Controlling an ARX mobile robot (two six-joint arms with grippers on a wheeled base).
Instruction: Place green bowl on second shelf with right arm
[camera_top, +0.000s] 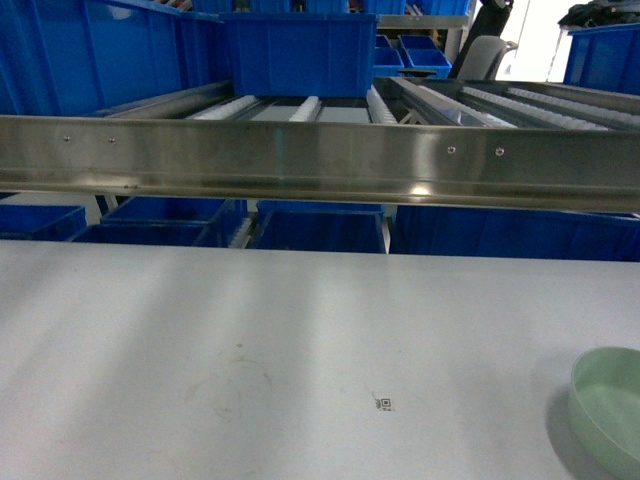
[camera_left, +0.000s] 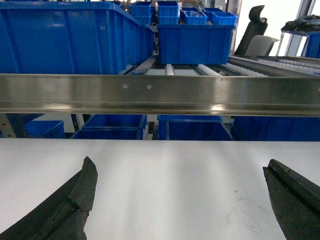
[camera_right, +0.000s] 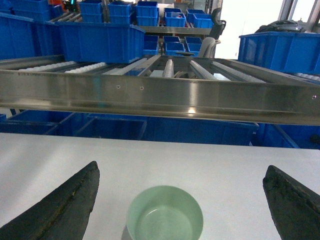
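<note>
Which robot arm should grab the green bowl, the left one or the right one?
The right. The green bowl sits between the open right gripper; the left gripper has only bare table.

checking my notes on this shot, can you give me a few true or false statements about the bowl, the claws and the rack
1. The green bowl sits on the grey table. True.
2. The right claw is shut on the bowl. False: its fingers stand wide apart, with the bowl between them, untouched.
3. The bowl is full of food. False: it looks empty.
4. The left claw is open, with only bare table between its fingers. True.
5. Blue crates sit on the steel rack. True.
</note>
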